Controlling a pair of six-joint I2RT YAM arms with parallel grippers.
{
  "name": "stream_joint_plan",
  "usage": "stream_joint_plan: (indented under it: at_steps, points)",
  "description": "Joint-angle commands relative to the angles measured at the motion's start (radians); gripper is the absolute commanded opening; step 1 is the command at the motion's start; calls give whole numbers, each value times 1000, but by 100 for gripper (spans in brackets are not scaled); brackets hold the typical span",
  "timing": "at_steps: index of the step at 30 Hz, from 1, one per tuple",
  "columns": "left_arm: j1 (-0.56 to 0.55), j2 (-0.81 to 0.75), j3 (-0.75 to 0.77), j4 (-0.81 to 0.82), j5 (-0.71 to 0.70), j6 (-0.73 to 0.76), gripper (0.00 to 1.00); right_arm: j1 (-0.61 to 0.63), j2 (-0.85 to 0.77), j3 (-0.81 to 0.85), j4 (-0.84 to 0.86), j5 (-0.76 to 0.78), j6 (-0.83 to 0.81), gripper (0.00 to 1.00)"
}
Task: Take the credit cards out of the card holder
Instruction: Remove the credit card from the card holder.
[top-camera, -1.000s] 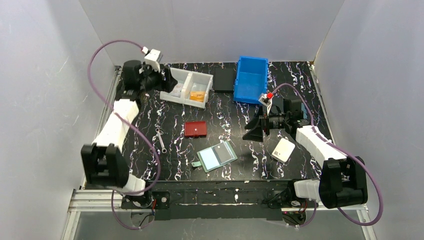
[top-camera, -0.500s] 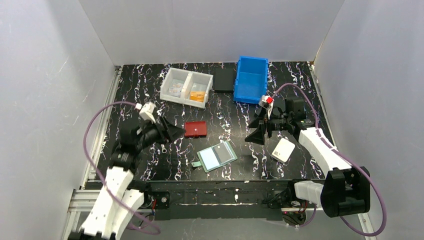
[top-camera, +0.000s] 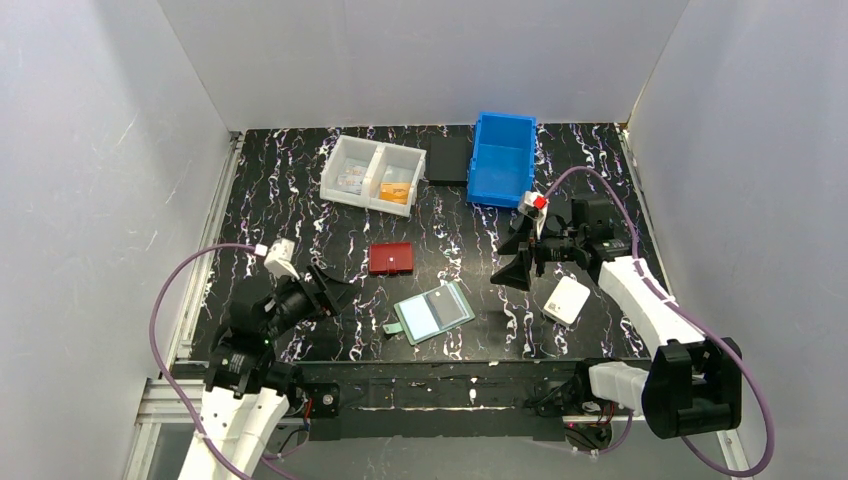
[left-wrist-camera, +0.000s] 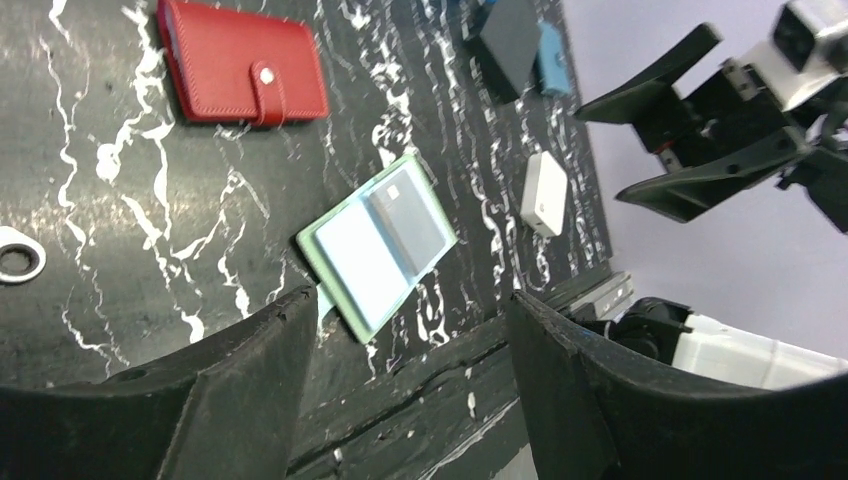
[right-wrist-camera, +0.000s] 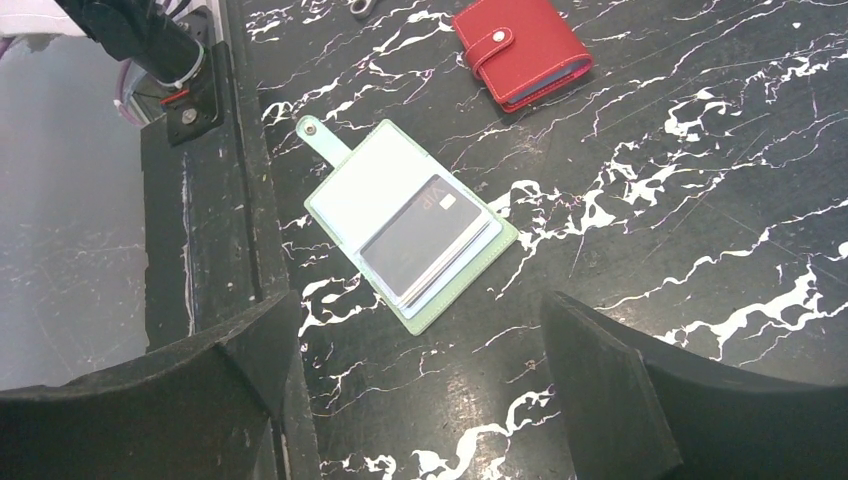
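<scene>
The sage-green card holder (top-camera: 433, 312) lies open and flat near the table's front middle, snap tab pointing left. A dark card (top-camera: 452, 305) sits in its right pocket and a light blue card (top-camera: 420, 318) in its left. The holder also shows in the left wrist view (left-wrist-camera: 375, 245) and the right wrist view (right-wrist-camera: 410, 235), where the dark card (right-wrist-camera: 425, 240) tops a thin stack. My left gripper (top-camera: 335, 290) is open and empty, left of the holder. My right gripper (top-camera: 506, 262) is open and empty, above the table to the holder's right.
A red wallet (top-camera: 390, 258) lies behind the holder and a white box (top-camera: 567, 299) at the front right. A white divided tray (top-camera: 373, 175) with an orange item, a black square pad (top-camera: 448, 158) and a blue bin (top-camera: 502, 158) stand at the back. A wrench (left-wrist-camera: 18, 262) lies by the left gripper.
My left arm has swung from the white tray at the back left down to the near left, ending beside the card holder. My right gripper has barely moved.
</scene>
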Motion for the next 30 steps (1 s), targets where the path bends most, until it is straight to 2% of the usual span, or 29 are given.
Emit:
stream_joint_plan:
  at_steps: [1, 8, 14, 18, 22, 23, 25, 26, 30]
  points:
    - [-30, 88, 18, -45, -18, 44, 68, -6, 17, 19, -6, -37, -25, 98]
    - [-187, 193, 17, 1, -133, 67, 68, -6, 67, 34, -53, -57, -85, 98]
    - [-452, 338, 47, 68, -354, 68, 68, -6, 113, 62, -115, -43, -148, 98]
    - [-588, 449, 80, 132, -488, 78, 69, -6, 126, 69, -143, -33, -178, 98]
    - [-617, 492, 36, 260, -498, 56, 73, -5, 118, 60, -142, -16, -189, 98]
    - [-618, 492, 7, 318, -493, 42, 78, -6, 117, 55, -138, -10, -189, 98]
    - [-617, 476, -70, 457, -489, -6, 94, -6, 120, 51, -135, 0, -189, 98]
    - [-618, 466, -102, 498, -499, -47, 98, -6, 123, 51, -134, 5, -189, 98]
    - [-616, 386, -181, 508, -554, -174, 98, -7, 123, 53, -140, 13, -194, 98]
